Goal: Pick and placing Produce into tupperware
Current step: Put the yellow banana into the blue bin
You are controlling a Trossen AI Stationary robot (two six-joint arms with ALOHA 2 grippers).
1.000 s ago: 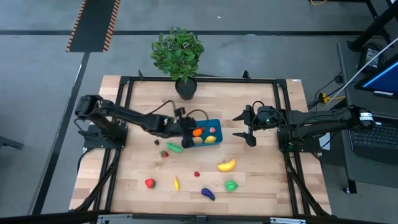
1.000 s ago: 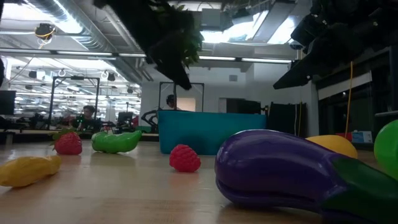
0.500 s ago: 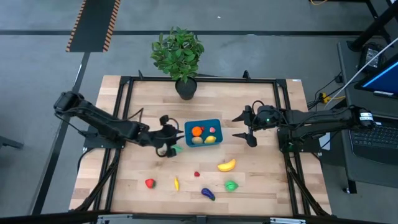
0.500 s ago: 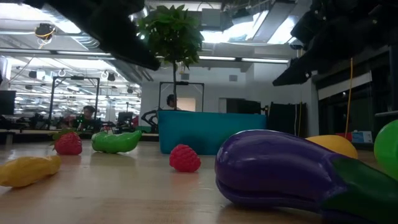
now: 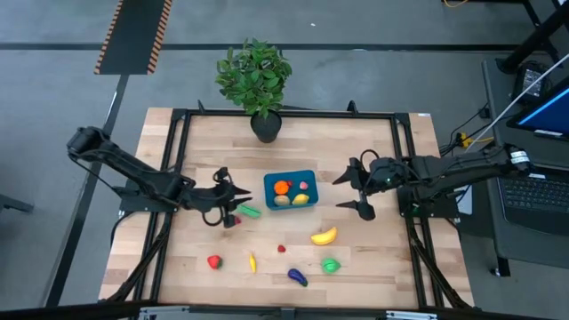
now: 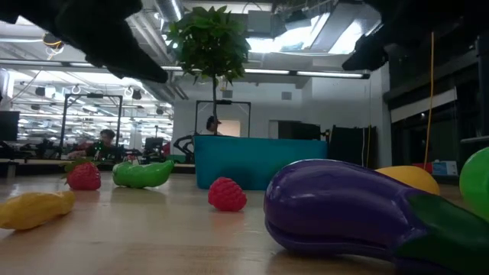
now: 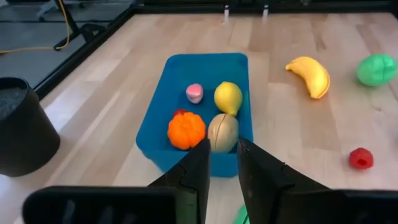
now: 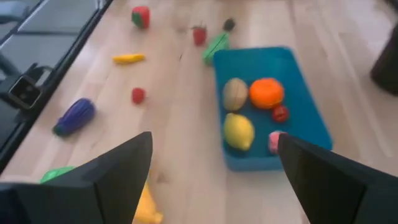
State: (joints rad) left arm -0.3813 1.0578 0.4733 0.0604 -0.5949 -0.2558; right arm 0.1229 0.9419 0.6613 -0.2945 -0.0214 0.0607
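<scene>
The teal tupperware (image 5: 291, 189) stands mid-table and holds an orange (image 7: 186, 130), a yellow lemon (image 7: 228, 98), a tan piece and a small pink piece. More produce lies loose on the wood: a green piece (image 5: 248, 212), a banana (image 5: 324, 236), a purple eggplant (image 5: 297, 277), a raspberry (image 5: 281, 249) and others. My left gripper (image 5: 238, 197) hovers just left of the tupperware, its fingers (image 7: 202, 165) a narrow gap apart with nothing between them. My right gripper (image 5: 348, 192) hovers to the tupperware's right, wide open and empty.
A potted plant (image 5: 256, 80) in a dark pot (image 7: 22, 124) stands at the table's far edge behind the tupperware. A black frame rail (image 5: 284, 113) runs round the tabletop. Bare wood lies between the tupperware and the loose pieces near the front edge.
My left gripper has drawn back from over the tupperware toward the table's left edge and now hangs beside it, empty. My right gripper has risen a little and swung slightly toward the near edge, staying wide open.
</scene>
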